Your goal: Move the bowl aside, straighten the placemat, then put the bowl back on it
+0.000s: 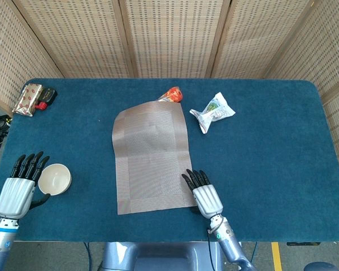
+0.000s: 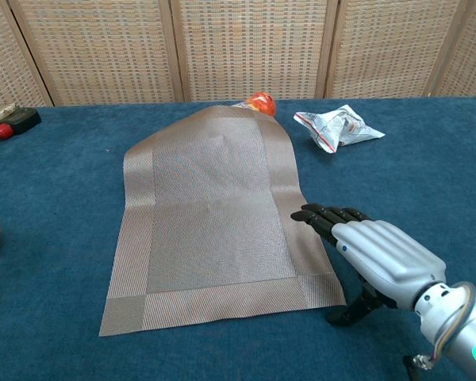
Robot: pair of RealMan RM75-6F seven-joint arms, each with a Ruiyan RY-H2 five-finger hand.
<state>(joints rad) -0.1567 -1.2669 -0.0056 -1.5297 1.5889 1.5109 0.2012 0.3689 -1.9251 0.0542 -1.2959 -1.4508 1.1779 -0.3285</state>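
Main risk: dragging the placemat (image 1: 151, 160) crooked instead of square, since the right hand (image 1: 204, 193) contacts only the 5 o'clock corner; a one-point pull likely pivots the sheet or bunches the weave on the blue cloth of the table (image 1: 282, 147). Second risk: far edge at 12 o'clock riding up on the orange packet (image 1: 172, 94), so any push that way could lift or crease it. Third: thumb under the right hand snagging the near edge and folding the corner over. Crumpled wrapper (image 1: 213, 111) at 1 o'clock sits apart from the mat, low concern. Right hand flat, palm down, fingers (image 2: 321, 216) extended and close together, tips resting on or just above the mat's right border; cannot tell whether pressed down; gripping nothing. Left hand (image 1: 20, 187) at 8 o'clock of the table, fingers straight and slightly spread, empty, thumb just beside the bowl (image 1: 55, 179), contact unclear. Bowl already off the mat, well apart at its 8 o'clock, upright. Mat looks slightly skewed to the table edge, so straightening judged not yet finished.
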